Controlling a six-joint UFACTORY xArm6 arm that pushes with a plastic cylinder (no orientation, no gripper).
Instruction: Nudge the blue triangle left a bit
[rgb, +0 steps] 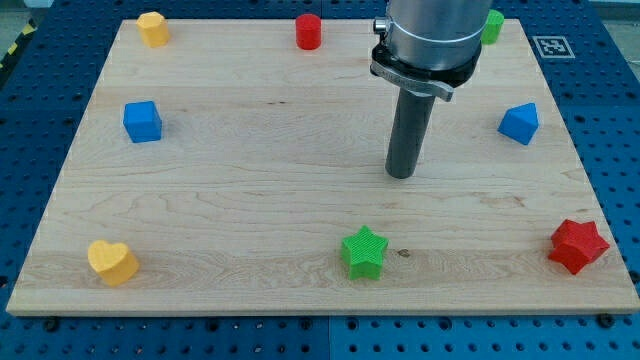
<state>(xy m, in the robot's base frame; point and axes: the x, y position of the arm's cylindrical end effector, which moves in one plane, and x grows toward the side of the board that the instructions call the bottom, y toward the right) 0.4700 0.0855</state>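
Note:
The blue triangle (519, 123) lies near the board's right edge, in the upper half of the view. My tip (401, 174) rests on the board near the middle, well to the left of the blue triangle and slightly below it, touching no block. The rod rises from the tip to the arm's grey body at the view's top.
The wooden board (250, 200) also carries a blue cube (142, 121) at left, a yellow block (153, 29) at top left, a red cylinder (308, 32) at top, a green block (492, 26) partly behind the arm, a yellow heart (112, 262), a green star (364, 252) and a red star (578, 245).

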